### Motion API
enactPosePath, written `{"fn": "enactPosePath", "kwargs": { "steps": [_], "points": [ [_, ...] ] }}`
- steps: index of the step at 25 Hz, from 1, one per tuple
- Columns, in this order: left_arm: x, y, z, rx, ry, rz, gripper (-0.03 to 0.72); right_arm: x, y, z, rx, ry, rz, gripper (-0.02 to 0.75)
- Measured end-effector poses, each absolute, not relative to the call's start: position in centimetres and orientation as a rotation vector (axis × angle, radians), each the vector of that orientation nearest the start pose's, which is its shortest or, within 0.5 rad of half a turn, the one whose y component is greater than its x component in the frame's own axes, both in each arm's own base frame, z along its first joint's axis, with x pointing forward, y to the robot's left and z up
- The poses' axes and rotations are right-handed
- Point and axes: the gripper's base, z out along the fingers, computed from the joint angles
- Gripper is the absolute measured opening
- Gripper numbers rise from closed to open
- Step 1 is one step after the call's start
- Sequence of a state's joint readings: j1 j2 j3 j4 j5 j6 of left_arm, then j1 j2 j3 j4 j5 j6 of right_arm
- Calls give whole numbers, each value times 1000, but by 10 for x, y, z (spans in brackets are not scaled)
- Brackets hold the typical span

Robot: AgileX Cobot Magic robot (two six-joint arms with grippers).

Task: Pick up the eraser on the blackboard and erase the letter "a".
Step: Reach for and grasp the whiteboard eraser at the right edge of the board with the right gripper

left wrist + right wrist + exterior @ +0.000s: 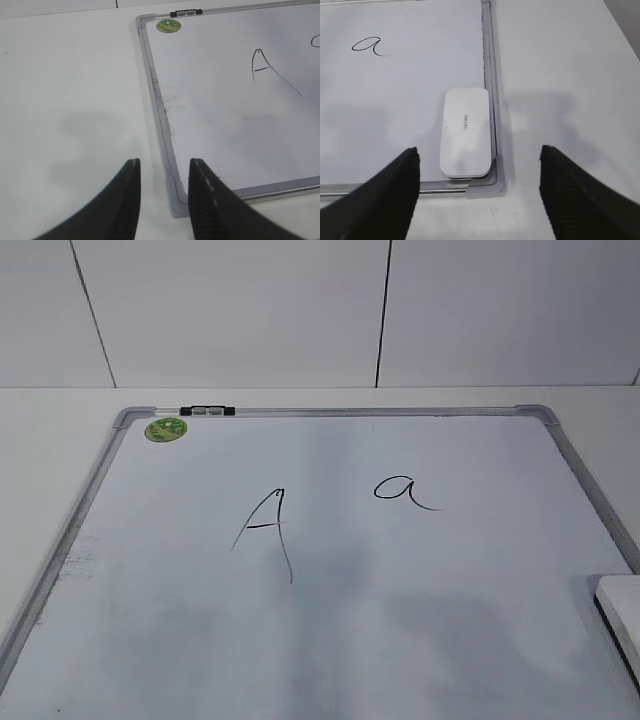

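Note:
The blackboard (330,640) is a white dry-erase board with a grey frame, lying flat on the table. The cursive letter "a" (403,491) is on its right half and shows in the right wrist view (368,46). The white eraser (465,131) lies in the board's near right corner, its edge showing in the exterior view (622,610). My right gripper (479,160) is open wide, hovering above and just short of the eraser. My left gripper (164,172) is open and empty over the board's near left corner. Neither gripper shows in the exterior view.
A capital "A" (268,530) is drawn left of the "a". A green sticker (166,429) and a black-and-silver clip (207,411) sit at the board's far left corner. A white table (70,100) surrounds the board; a panelled wall (300,310) stands behind.

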State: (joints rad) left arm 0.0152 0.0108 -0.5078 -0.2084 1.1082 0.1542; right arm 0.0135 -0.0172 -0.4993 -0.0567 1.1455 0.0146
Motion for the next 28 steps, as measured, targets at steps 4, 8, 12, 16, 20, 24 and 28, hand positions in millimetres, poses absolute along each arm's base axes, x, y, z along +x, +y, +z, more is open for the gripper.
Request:
{"fn": "enactPosePath", "kwargs": {
  "steps": [4,8,12,16,20,24,28],
  "points": [
    [-7,-17,277,160,2074,-148,245,-11,-5,270,7,2112,-52,592],
    [-7,-17,277,160,2074,-148,244,-11,-5,270,7,2112,-52,592],
    [-7,-17,277,160,2074,-148,244,-11,-5,270,7,2112,-52,592],
    [-7,-17,277,160,2074,-148,245,-11,-5,270,7,2112,-52,592],
    [-7,-17,277,160,2074,-148,245,-11,-5,270,7,2112,-52,592],
    [-7,-17,277,160,2074,-148,245,-11,-5,270,7,2112,-52,592],
    [-7,-17,277,160,2074,-148,244,-11,-5,270,7,2112,-52,592]
  ]
}}
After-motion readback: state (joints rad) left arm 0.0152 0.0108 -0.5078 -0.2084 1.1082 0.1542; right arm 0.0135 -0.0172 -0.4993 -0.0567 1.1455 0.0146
